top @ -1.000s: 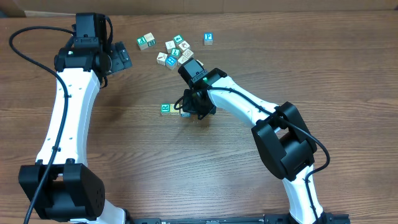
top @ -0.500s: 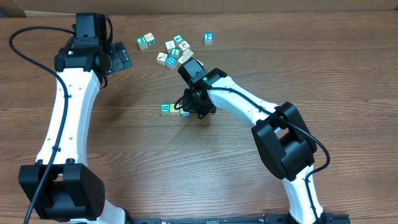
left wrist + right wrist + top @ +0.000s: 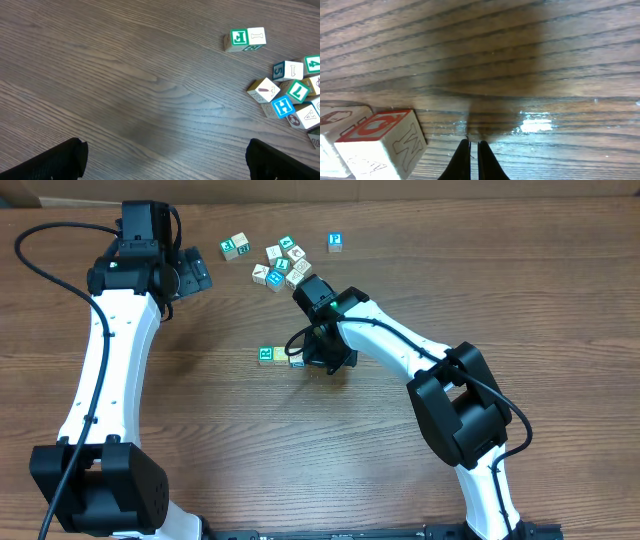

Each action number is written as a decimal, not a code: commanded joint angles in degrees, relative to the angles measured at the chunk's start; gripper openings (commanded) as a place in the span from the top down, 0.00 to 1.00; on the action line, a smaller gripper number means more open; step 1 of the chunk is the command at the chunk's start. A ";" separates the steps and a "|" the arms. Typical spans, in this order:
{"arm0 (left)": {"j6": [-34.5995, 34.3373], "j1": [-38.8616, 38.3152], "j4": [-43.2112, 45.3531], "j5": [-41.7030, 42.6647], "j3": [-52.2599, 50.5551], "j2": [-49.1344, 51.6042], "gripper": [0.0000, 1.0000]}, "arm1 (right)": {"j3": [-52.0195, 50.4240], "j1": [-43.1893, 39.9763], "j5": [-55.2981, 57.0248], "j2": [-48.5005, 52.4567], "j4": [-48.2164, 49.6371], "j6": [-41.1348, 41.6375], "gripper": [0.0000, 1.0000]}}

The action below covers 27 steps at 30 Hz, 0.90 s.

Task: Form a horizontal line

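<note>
Jaws of the right gripper (image 3: 472, 146) meet, empty, beside the line of cubes (image 3: 272, 355); left gripper (image 3: 165, 147) gapes wide.

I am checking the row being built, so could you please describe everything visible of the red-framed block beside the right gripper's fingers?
The red-framed block is a small cube that looks like pale, light wood. Its top face carries a red border around a red figure, and the side towards the fingers shows an outlined W. It sits flat on the wooden table, and its other side appears to touch a second block with a red drawing. The right gripper, shut and empty, stands close beside it without touching.
</note>
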 commanded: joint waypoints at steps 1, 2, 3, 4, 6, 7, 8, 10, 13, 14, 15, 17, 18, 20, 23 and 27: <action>0.22 -0.11 0.07 -0.98 0.11 0.15 0.00 | -0.55 -0.11 0.85 -1.51 0.09 0.24 0.96; 0.22 -0.11 0.07 -0.98 0.11 0.15 0.00 | -0.55 -0.11 0.85 -1.51 0.07 0.24 0.96; 0.22 -0.11 0.07 -0.98 0.11 0.15 0.00 | -0.55 -0.11 0.85 -1.51 -0.02 0.24 0.96; 0.22 -0.11 0.07 -0.98 0.11 0.15 0.01 | -0.55 -0.11 0.83 -1.51 -0.46 0.24 0.96; 0.22 -0.11 0.07 -0.98 0.11 0.15 0.00 | -0.55 -0.11 0.83 -1.51 -1.25 0.24 0.96; 0.22 -0.11 0.07 -0.98 0.11 0.15 0.00 | -0.55 -0.11 0.83 -1.51 -1.75 0.24 0.96; 0.22 -0.11 0.07 -0.98 0.11 0.15 0.00 | -0.55 -0.11 0.83 -1.51 -2.23 0.24 0.96; 0.22 -0.11 0.07 -0.98 0.11 0.15 0.00 | -0.57 -0.11 0.81 -1.51 -3.04 0.24 0.96; 0.22 -0.11 0.07 -0.98 0.11 0.15 0.01 | -0.57 -0.11 0.81 -1.51 -3.58 0.24 0.96; 0.22 -0.11 0.07 -0.98 0.11 0.15 0.00 | -0.57 -0.11 0.79 -1.51 -3.61 0.24 0.96; 0.22 -0.11 0.04 -0.98 0.11 0.15 0.01 | -0.55 -0.11 0.70 -1.51 -3.58 0.24 0.96; 0.22 -0.11 0.07 -0.98 0.11 0.15 0.01 | -0.57 -0.11 0.42 -1.51 -3.54 0.24 0.96; 0.22 -0.11 0.07 -0.98 0.11 0.15 0.00 | -0.57 -0.11 0.39 -1.51 -3.54 0.24 0.96; 0.22 -0.11 0.07 -0.98 0.11 0.15 0.00 | -0.57 -0.11 0.39 -1.51 -3.54 0.24 0.96; 0.22 -0.11 0.07 -0.98 0.11 0.15 0.00 | -0.57 -0.11 0.39 -1.51 -3.54 0.24 0.96; 0.22 -0.11 0.07 -0.98 0.11 0.15 0.00 | -0.57 -0.11 0.39 -1.51 -3.56 0.24 0.96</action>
